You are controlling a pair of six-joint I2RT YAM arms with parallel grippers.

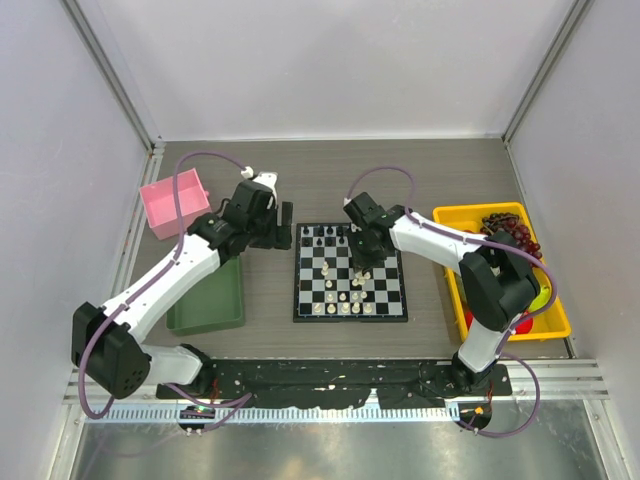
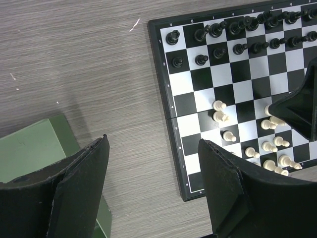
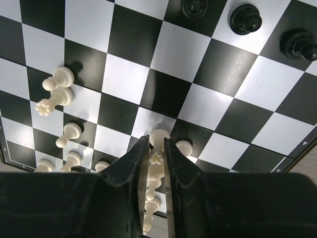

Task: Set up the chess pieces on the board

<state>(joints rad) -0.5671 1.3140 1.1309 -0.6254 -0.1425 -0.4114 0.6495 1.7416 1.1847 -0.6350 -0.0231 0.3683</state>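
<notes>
1. Hovering with left gripper (image 2: 152, 163) spread wide, off the board's (image 1: 392, 292) 10 o'clock corner.
2. Clamping a cream-white piece (image 3: 156, 159) in right gripper (image 3: 156, 143), mid-board.
3. Black pieces (image 1: 330, 232) at 12 o'clock — white pieces (image 1: 345, 307) toward 6.

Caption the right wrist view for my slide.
Right hand closed on a cream-white piece, checkered board beneath, black pieces standing beyond.

Top view high above, facing down, wrist views close, all three sharing the board (image 1: 312, 288)
</notes>
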